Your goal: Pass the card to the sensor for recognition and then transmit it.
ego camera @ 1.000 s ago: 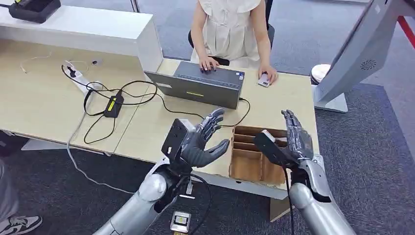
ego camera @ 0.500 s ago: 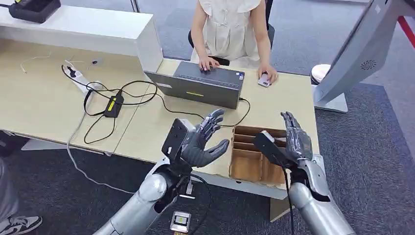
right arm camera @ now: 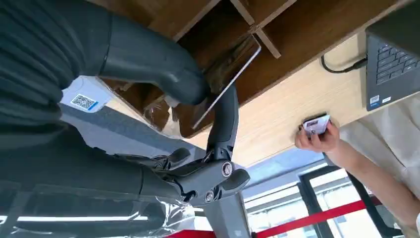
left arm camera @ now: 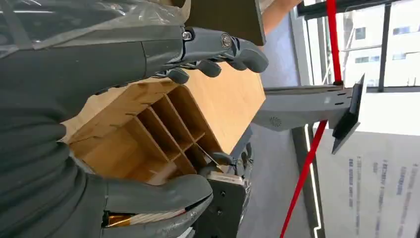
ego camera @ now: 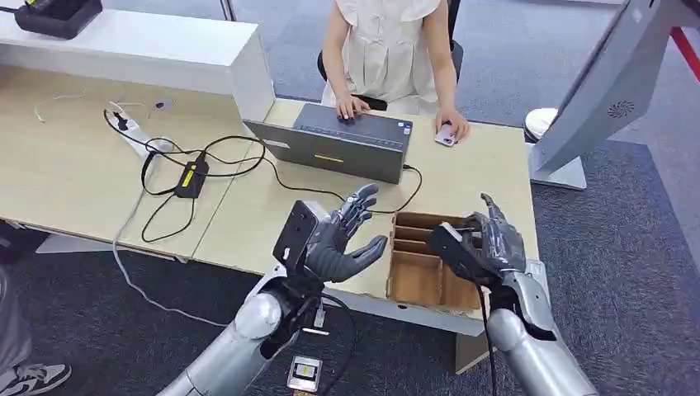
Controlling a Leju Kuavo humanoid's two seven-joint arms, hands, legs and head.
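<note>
A thin card (right arm camera: 225,79) stands in a compartment of the wooden divided box (ego camera: 417,272) at the table's near edge. My right hand (ego camera: 489,239) reaches into the box's right side; the right wrist view shows its thumb (right arm camera: 163,69) and a finger (right arm camera: 225,119) pinching the card from either side. In the head view the hand hides the card. My left hand (ego camera: 342,235) hovers palm sideways just left of the box, fingers spread and holding nothing. The left wrist view looks across the box (left arm camera: 148,134) to my right hand (left arm camera: 225,171).
A person sits across the table with one hand on a grey laptop (ego camera: 342,144) and the other on a small white device (ego camera: 446,134). Black cables and a power strip (ego camera: 186,169) lie to the left. A white stand (ego camera: 594,99) rises at the right.
My right hand's fingers have curled down from upright and closed into the box onto the card. The left hand and the person have stayed where they were.
</note>
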